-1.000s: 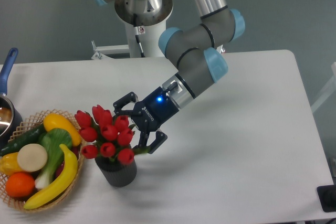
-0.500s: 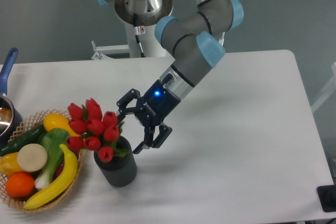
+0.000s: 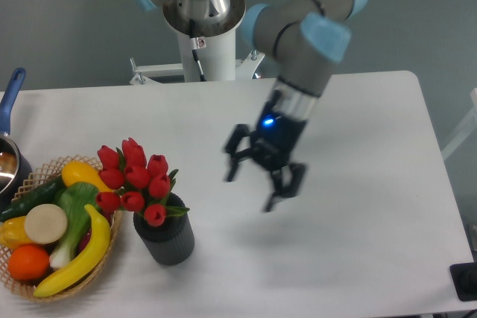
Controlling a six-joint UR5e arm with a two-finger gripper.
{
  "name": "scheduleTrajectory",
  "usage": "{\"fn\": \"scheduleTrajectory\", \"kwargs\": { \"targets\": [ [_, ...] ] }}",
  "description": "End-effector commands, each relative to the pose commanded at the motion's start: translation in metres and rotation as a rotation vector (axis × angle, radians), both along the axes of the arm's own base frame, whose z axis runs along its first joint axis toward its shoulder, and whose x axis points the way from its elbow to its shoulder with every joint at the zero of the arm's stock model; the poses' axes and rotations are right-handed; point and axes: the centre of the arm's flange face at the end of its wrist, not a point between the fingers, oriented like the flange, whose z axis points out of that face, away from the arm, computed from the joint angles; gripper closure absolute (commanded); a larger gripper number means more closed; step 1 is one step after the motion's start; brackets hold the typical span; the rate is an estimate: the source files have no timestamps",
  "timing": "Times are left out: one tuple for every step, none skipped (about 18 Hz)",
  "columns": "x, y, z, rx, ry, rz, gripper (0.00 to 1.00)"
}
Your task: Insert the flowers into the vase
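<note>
The flowers (image 3: 135, 182), a tight bunch of red tulip buds with green leaves, stand in the vase (image 3: 165, 238), a small dark grey ribbed cylinder near the table's front left. The bunch leans a little to the left, over the wicker basket's edge. My gripper (image 3: 252, 191) hangs open and empty above the table's middle, well to the right of the vase and apart from it. Motion blur softens its fingers.
A round wicker basket (image 3: 16, 282) with a banana, an orange, a yellow pepper and other produce sits left of the vase, touching or nearly touching it. A pot with a blue handle (image 3: 10, 102) is at the far left edge. The robot's base stands at the table's back.
The gripper has pulled away from the flowers to the right, staying open.
</note>
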Motion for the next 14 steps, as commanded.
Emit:
{"fn": "scheduleTrajectory", "kwargs": {
  "targets": [
    [-0.007,-0.013,0.002,-0.043,0.029,0.033,0.00],
    [-0.013,-0.025,0.007,-0.088,0.071,0.038,0.00],
    [-0.019,-0.038,0.014,-0.130,0.103,0.039,0.00],
    [-0.025,-0.052,0.023,-0.170,0.107,0.044,0.00],
    [-0.032,-0.068,0.032,-0.215,0.092,0.047,0.00],
    [-0.040,-0.083,0.042,-0.274,0.072,0.035,0.00],
    [-0.047,-0.097,0.050,-0.335,0.045,0.009,0.00],
    [-0.052,-0.111,0.065,-0.384,0.030,-0.006,0.00],
    [-0.055,-0.126,0.075,-0.421,0.009,-0.004,0.00],
    [-0.057,-0.143,0.084,-0.435,-0.011,0.015,0.00],
    [-0.059,-0.163,0.093,-0.440,-0.018,0.031,0.00],
    [-0.057,-0.180,0.103,-0.449,-0.015,0.024,0.00],
    [-0.056,-0.200,0.113,-0.454,-0.003,0.020,0.00],
    [-0.060,-0.221,0.122,-0.456,-0.003,0.029,0.00]
  ]
}}
